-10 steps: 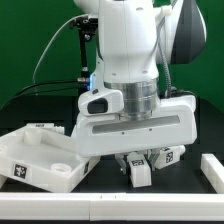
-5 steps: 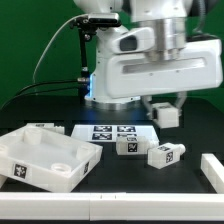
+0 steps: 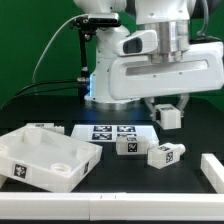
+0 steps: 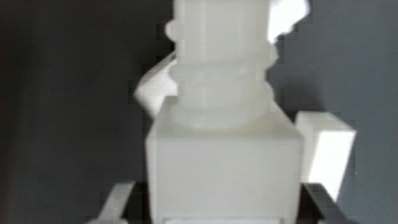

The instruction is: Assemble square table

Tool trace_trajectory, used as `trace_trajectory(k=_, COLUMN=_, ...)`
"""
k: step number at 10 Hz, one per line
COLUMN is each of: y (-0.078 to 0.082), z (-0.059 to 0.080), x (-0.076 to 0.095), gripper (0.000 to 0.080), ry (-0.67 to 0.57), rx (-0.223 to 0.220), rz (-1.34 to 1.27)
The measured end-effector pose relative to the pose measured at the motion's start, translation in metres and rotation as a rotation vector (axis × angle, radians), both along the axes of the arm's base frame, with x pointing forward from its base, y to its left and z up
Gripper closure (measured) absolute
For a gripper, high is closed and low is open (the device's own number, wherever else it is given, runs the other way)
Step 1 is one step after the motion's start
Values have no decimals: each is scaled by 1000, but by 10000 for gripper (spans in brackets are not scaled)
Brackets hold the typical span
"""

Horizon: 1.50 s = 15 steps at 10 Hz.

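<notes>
My gripper (image 3: pixel 167 112) is shut on one white table leg (image 3: pixel 169 117) and holds it in the air at the exterior view's right, well above the table. In the wrist view that leg (image 4: pixel 221 150) fills the picture, its threaded end pointing away, with the fingers (image 4: pixel 125 197) pressed against its sides. The square table top (image 3: pixel 45 158), a white tray with a raised rim, lies tilted at the exterior view's left. Two more tagged legs (image 3: pixel 128 146) (image 3: pixel 166 154) lie on the dark table below my gripper.
The marker board (image 3: pixel 108 130) lies flat behind the two loose legs. A plain white bar (image 3: pixel 212 168) sits at the exterior view's right edge and another (image 3: pixel 110 206) runs along the front. The arm's body and cables fill the back.
The arm has risen from low over the table and moved toward the exterior view's right, carrying the leg up with it. It is still moving.
</notes>
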<state>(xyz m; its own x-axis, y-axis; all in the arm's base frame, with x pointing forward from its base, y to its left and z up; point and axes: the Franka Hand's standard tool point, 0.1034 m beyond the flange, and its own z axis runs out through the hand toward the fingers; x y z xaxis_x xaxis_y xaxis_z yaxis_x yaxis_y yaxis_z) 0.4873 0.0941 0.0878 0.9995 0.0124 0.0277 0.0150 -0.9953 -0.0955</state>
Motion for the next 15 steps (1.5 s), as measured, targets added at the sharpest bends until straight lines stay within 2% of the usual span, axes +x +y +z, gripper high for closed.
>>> trace_trajectory(k=1, y=21, z=-10, x=-28, gripper=533, ry=26, rx=-4, rz=-15)
trace_trajectory(k=2, y=40, z=-21, x=-48, gripper=533, ry=37, rx=-15, rz=-32)
trace_trajectory(k=4, y=37, z=-19, x=-44, gripper=532, ry=37, rx=-14, rz=-2)
trace_trajectory(k=6, y=40, z=-22, x=-47, gripper=532, ry=30, rx=-13, rz=-16)
trace_trajectory(k=8, y=50, z=-50, x=-82, gripper=532, ry=17, rx=-22, rz=-6)
trace_trajectory(k=9, y=53, z=-62, x=-92, gripper=532, ry=9, rx=-24, rz=2)
trace_trajectory(k=11, y=60, z=-78, x=-100, gripper=532, ry=11, rx=-26, rz=20)
trace_trajectory(k=13, y=59, z=-80, x=-101, gripper=532, ry=10, rx=-26, rz=22)
trace_trajectory(k=14, y=59, z=-80, x=-101, gripper=447, ry=10, rx=-26, rz=22)
trace_trajectory(k=15, y=59, z=-80, x=-101, gripper=307, ry=10, rx=-26, rz=23)
